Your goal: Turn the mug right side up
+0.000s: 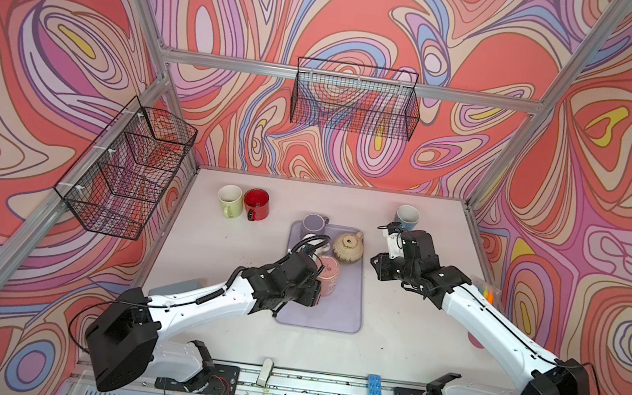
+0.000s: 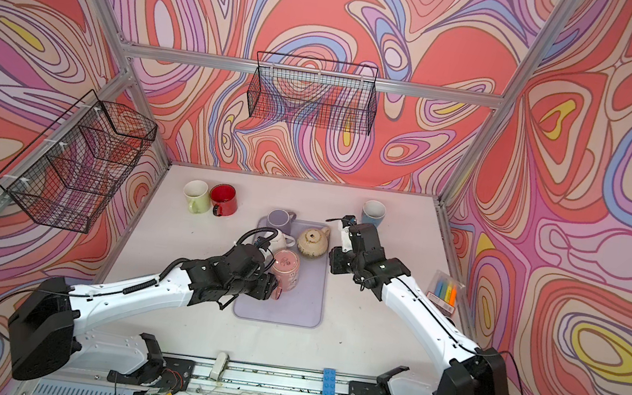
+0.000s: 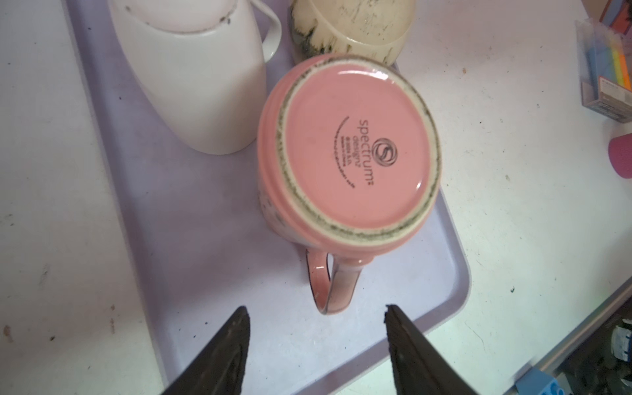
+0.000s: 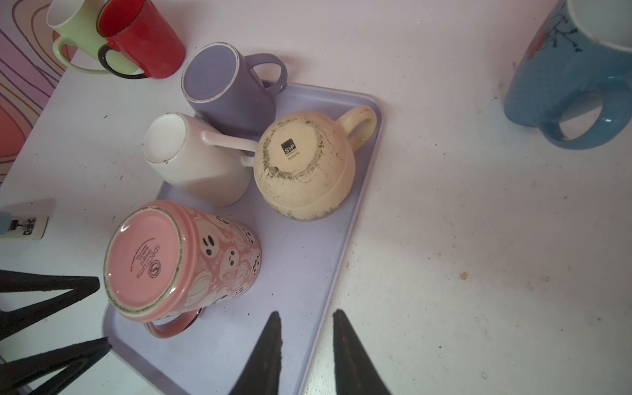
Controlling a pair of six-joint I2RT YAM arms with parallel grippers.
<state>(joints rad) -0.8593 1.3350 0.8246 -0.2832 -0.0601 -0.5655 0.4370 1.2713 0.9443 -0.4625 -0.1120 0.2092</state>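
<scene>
Your left gripper (image 3: 316, 307) stands well open and has hold of nothing. Its two fingers (image 3: 225, 352) sit low over the lavender tray (image 3: 205, 273), on either side of the line of the mug's handle. The handle points toward the gap between them. No contact with either finger is seen.

The pink mug (image 3: 352, 147) is upside down on the tray, base up, with a printed maker's mark on it. The right wrist view shows ghost faces on its wall. It stands around the middle of the tray in both top views (image 1: 326, 273).

Your right gripper (image 4: 306, 312) hangs above the tray's right edge, fingers parted by a narrow gap, nothing between them.

Beyond the pink mug, three more stand inverted:
- White mug (image 4: 191, 160), just beside it.
- Cream mug (image 4: 307, 164), its handle (image 4: 359, 126) toward the tray's far corner.
- Purple mug (image 4: 222, 89), at the tray's far edge.

On the table (image 4: 478, 205), off the tray, three stand upright: a green mug (image 1: 230, 199) and a red mug (image 1: 257, 203) together at the far left, and a blue mug (image 1: 407, 215) at the far right. A marker pack (image 2: 444, 292) lies by the right wall.
</scene>
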